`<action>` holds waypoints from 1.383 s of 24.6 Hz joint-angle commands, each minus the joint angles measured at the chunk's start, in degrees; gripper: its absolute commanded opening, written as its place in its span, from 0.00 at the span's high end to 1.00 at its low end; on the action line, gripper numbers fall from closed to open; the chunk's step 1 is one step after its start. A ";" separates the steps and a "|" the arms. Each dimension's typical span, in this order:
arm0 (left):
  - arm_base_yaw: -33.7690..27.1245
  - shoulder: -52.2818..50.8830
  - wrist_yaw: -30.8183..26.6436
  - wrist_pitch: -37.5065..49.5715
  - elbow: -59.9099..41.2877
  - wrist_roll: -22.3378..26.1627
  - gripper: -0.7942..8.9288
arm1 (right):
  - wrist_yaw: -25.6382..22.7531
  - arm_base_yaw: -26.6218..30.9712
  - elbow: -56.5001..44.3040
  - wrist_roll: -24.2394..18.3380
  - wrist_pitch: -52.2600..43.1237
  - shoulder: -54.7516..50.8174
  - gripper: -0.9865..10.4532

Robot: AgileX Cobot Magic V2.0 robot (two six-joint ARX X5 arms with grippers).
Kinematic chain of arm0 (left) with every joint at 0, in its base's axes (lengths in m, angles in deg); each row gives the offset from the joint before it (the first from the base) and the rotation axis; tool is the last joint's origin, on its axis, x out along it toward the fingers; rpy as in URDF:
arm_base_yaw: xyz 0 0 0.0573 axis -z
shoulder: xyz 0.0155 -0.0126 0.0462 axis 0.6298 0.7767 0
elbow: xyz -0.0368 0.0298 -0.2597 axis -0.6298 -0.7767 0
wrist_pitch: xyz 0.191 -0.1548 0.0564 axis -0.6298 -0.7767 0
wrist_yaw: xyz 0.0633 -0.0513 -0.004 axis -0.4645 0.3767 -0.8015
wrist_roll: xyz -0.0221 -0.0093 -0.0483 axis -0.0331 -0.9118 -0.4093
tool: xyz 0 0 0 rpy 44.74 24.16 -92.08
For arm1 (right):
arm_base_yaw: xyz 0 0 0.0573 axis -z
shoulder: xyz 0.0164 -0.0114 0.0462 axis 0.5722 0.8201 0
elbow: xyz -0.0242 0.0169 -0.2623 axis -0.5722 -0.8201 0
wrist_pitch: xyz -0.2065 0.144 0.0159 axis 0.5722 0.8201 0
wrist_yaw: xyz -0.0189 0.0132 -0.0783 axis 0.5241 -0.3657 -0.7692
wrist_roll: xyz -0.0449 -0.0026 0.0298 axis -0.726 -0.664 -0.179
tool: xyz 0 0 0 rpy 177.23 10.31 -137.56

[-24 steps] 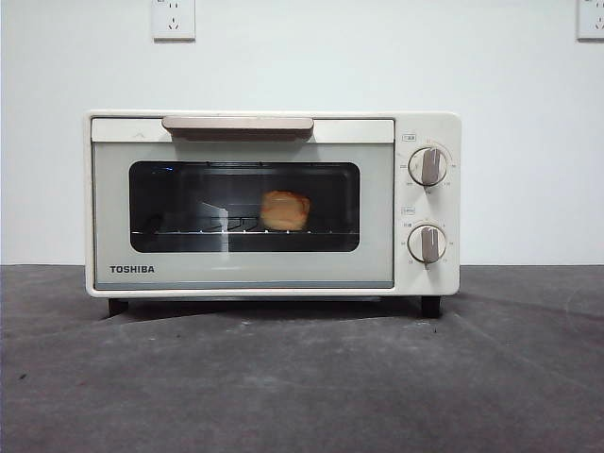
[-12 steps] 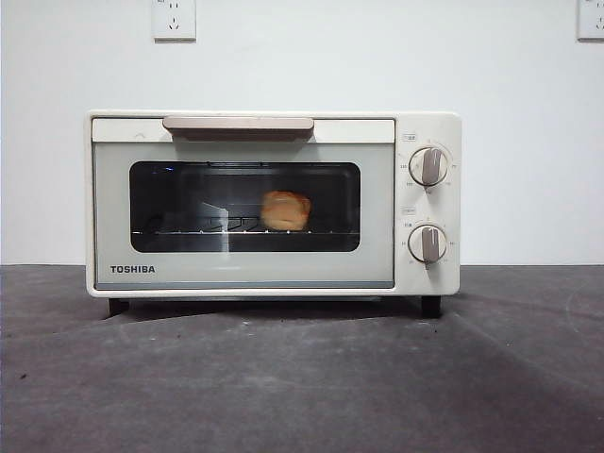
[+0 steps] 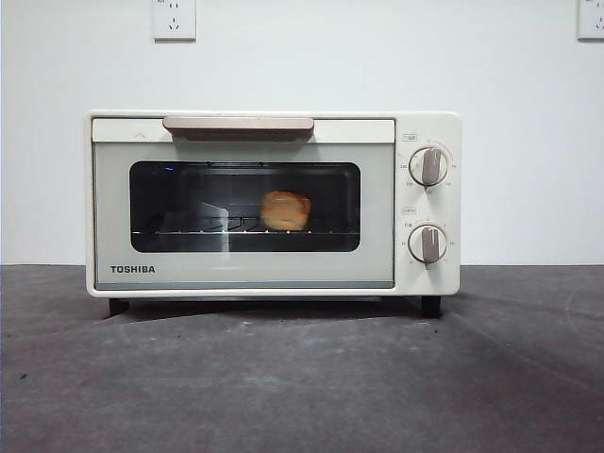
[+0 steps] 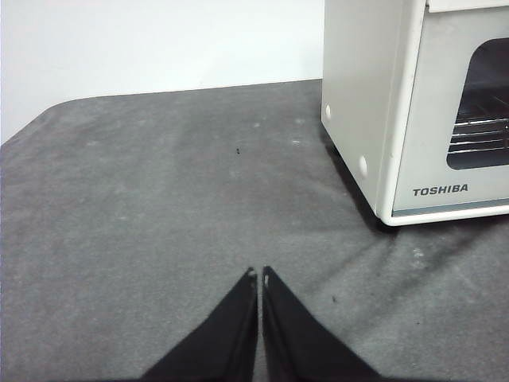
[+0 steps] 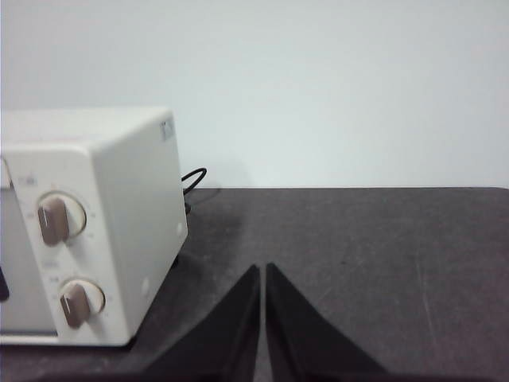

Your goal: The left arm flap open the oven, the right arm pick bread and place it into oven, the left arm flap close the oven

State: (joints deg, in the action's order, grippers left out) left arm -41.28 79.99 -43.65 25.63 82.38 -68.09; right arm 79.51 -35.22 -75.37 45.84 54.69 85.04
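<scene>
While closed, oven [image 3: 274, 203] sits square on dark grey table [image 3: 302, 377], door facing front camera, beige handle [image 3: 238, 124] running along top edge of door, two round knobs [image 3: 428, 166] stacked on panel at one end, short black feet [image 3: 430, 306] under body. Behind glass window [image 3: 244, 207], bread [image 3: 285, 210] resting on wire rack, roughly mid-window, slightly toward knob side; seen end-on or nearly so, long axis not readable through glass. White wall [image 3: 302, 66] behind with two sockets [image 3: 174, 19] up high; black cord [image 5: 193, 177] looping out behind oven on knob side in right wrist view. Nothing on table between oven and either arm. Left gripper [image 4: 259, 274] low over bare table off the TOSHIBA-logo end of oven, well apart from it, jaws pressed together, holding nothing. Right gripper [image 5: 262, 269] low over table off the knob end, near oven's side wall but not touching, jaws likewise pressed together and empty. Bread sealed behind door, well apart from both sets of fingers. Neither arm visible in front view.
</scene>
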 commanded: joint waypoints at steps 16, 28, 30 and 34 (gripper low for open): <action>-0.09 -0.13 -0.02 -0.39 -1.18 -0.13 0.90 | -4.70 0.07 -3.15 2.62 12.87 -1.03 0.91; -0.09 -0.13 -0.02 -0.39 -1.18 -0.13 0.90 | -4.46 0.07 -3.15 2.56 8.15 -1.25 0.91; -0.09 -0.13 -0.02 -0.39 -1.18 -0.13 0.90 | -4.48 0.07 -3.15 2.56 8.00 -1.25 0.91; -0.09 -0.13 -0.02 -0.39 -1.16 -0.13 0.90 | -4.48 0.07 -3.15 2.56 8.02 -1.25 0.91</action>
State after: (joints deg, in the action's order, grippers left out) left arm -41.28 79.97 -43.65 25.63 82.38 -68.09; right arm 75.05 -35.22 -78.11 47.78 63.32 83.99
